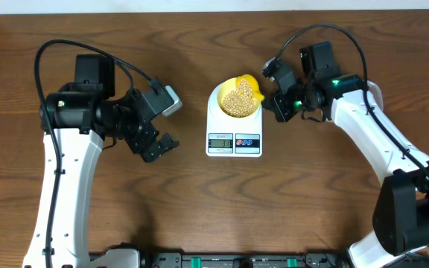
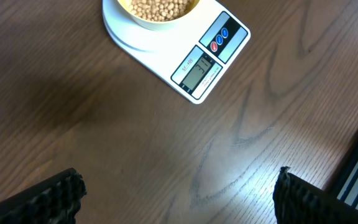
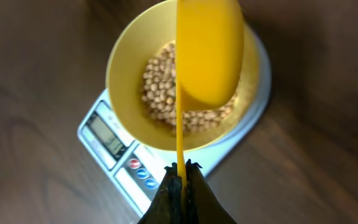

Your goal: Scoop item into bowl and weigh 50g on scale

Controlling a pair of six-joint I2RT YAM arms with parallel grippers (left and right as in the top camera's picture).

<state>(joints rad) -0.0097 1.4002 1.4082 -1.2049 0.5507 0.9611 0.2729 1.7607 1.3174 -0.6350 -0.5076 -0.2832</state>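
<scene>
Right wrist | scoop (image 3: 209,56) covers some beans (image 3: 158,93) | scale (image 3: 106,135) digits unreadable

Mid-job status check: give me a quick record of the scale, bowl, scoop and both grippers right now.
scale: flat on the table
display: on, digits not clearly readable
bowl: sitting on the scale's platform
beans: a layer in the bowl
scoop: above the bowl, turned on its side, contents hidden
right gripper: shut on the scoop's handle
left gripper: open, empty, above the table beside the scale
</scene>
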